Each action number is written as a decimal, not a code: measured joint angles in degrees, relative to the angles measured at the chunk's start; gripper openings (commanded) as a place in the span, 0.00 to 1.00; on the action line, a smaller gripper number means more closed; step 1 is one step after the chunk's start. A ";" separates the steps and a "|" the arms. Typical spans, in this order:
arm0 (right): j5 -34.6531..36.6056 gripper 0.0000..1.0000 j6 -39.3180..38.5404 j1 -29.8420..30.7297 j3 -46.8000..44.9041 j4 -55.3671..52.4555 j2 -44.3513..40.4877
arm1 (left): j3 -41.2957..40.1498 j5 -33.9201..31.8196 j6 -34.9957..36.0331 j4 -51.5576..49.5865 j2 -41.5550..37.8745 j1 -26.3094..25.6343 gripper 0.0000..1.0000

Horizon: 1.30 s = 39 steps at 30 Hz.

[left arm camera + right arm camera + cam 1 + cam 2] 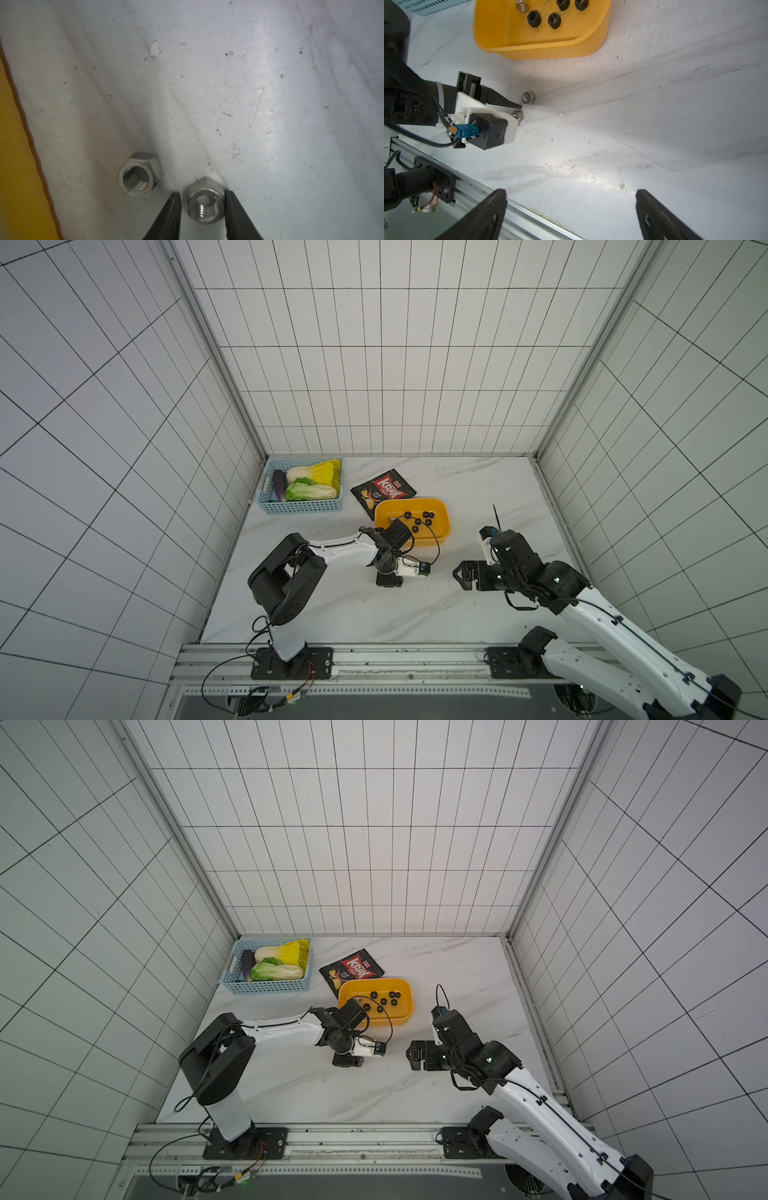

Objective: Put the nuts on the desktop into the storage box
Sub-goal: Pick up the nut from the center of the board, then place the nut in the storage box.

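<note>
Where the white marbled desktop (pixel 478 497) spreads below the camera head, the yellow-orange storage box (pixel 434 542) sits near its middle in both top views. Its long axis runs from 9 to 3 o'clock and its open side faces up.

At about 5 o'clock from the box, the right gripper (pixel 571 216) hovers over bare surface, its jaws spread wide with nothing between them.

At about 7 o'clock from the box, the left gripper (pixel 202 193) points down at the desktop, jaws parted narrowly around a silver nut (pixel 205 207). One finger looks to touch the nut, and a thin gap shows at the other. That nut lies flat, bore upright.

A second silver nut (pixel 138 174) lies flat just beside it, on the box's side. Several black nuts (pixel 426 514) and a third silver nut (pixel 521 5) lie inside the box.
</note>
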 measured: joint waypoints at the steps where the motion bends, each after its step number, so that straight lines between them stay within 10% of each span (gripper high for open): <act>1: 0.00 0.99 0.02 0.00 0.00 0.02 0.00 | -0.13 -0.20 -0.17 0.46 -0.07 -0.37 0.31; 28: 1.55 1.00 -0.04 0.00 0.00 7.37 0.70 | 19.41 5.42 -3.41 -11.37 -5.51 8.94 0.22; 39: 9.42 1.00 0.39 0.26 0.11 17.18 10.21 | 31.32 2.36 -6.08 -7.82 9.57 11.89 0.22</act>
